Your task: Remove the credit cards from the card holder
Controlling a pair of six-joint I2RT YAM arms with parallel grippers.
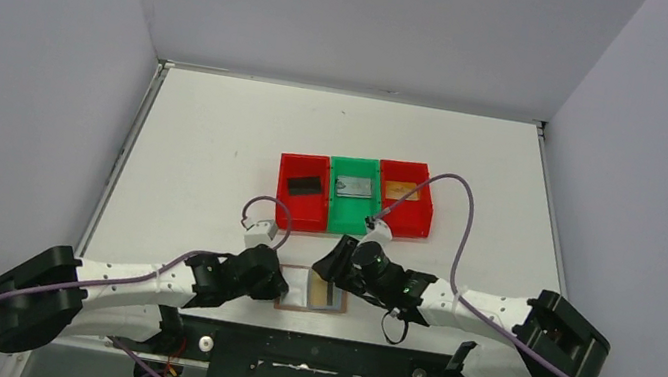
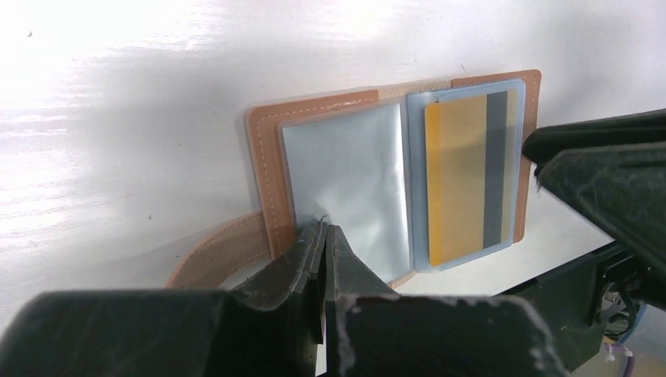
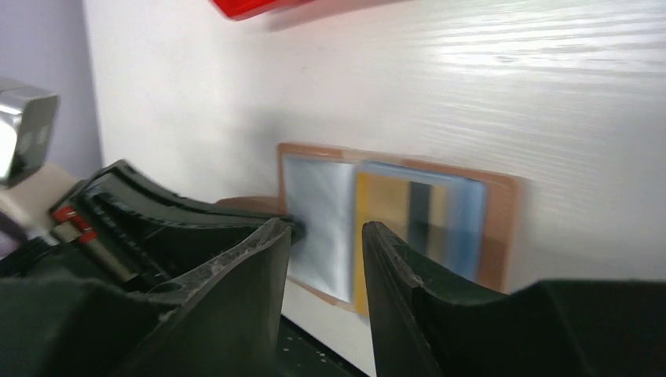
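Note:
The tan card holder (image 1: pixel 312 309) lies open near the table's front edge, between my two grippers. In the left wrist view its left grey pocket (image 2: pixel 345 177) looks bare, and a gold card (image 2: pixel 463 184) with a dark stripe sits in the right clear pocket. My left gripper (image 2: pixel 324 229) is shut, its tips pressing on the near edge of the holder's left half. My right gripper (image 3: pixel 326 229) is open just above the holder (image 3: pixel 503 216), by the far end of the gold card (image 3: pixel 385 208), with nothing between its fingers.
Three bins stand in a row behind the holder. The left red bin (image 1: pixel 284 191) holds a black card (image 1: pixel 305 185), the green bin (image 1: pixel 350 213) a silver card (image 1: pixel 354 188), the right red bin (image 1: pixel 417 214) a gold card (image 1: pixel 401 190). The holder's strap (image 2: pixel 220 255) trails left.

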